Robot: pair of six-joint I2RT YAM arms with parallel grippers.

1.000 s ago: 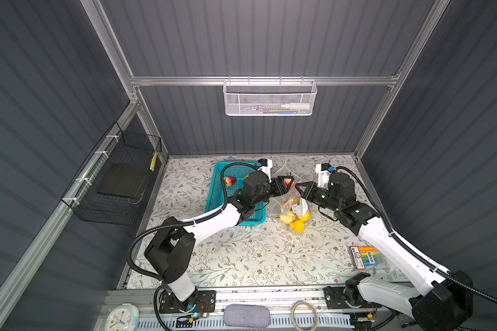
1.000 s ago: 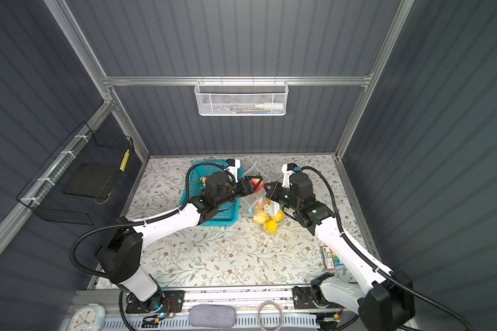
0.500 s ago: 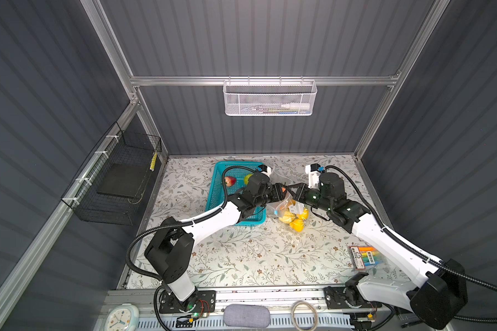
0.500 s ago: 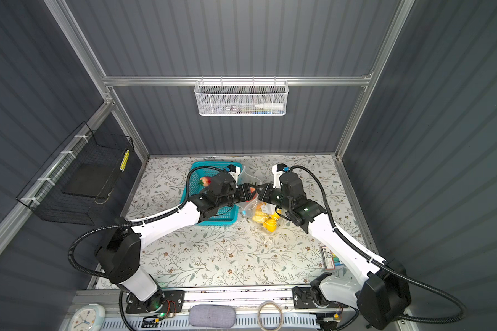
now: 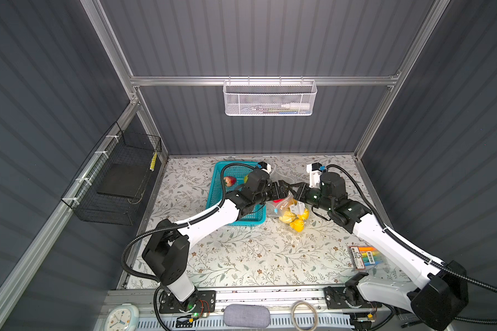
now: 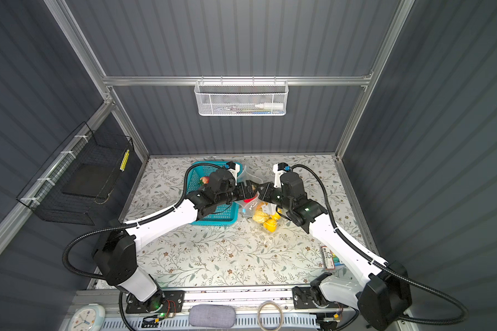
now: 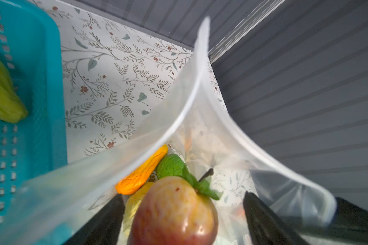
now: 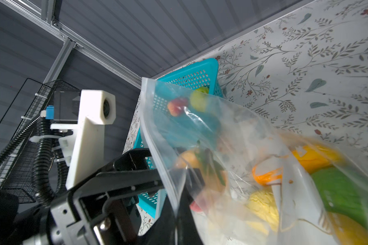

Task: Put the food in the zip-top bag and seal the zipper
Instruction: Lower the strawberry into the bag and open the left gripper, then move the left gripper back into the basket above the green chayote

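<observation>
On the floral tabletop [image 5: 241, 258] we find a teal basket [image 5: 250, 221] just beside the zip-top bag [image 5: 287, 213], at its 9 o'clock. A pack of coloured markers [image 5: 366, 258] lies well apart at the bag's 4 o'clock, near the tabletop's edge. A red fruit [image 5: 229, 181] and a green fruit [image 5: 245, 178] lie in the basket. The left arm crosses the basket's 3 o'clock side and hides part of it. In both top views the two end effectors meet over the bag's mouth and cover it. At their 6 o'clock, yellow toy food [image 5: 294, 222] shows through the clear film.

The left end effector [image 7: 182, 195] reaches into the bag's mouth with its fingers [image 7: 108, 220] spread wide. Between them we see a red-and-yellow fruit [image 7: 174, 214] with a green leaf, clear of both fingers, and an orange piece [image 7: 140, 176] lies beyond it inside the bag. The right end effector [image 8: 176, 218] is closed tight on the bag's zipper strip [image 7: 200, 59], holding the mouth up. In the right wrist view the bag's film veils the basket and the food behind it.
</observation>
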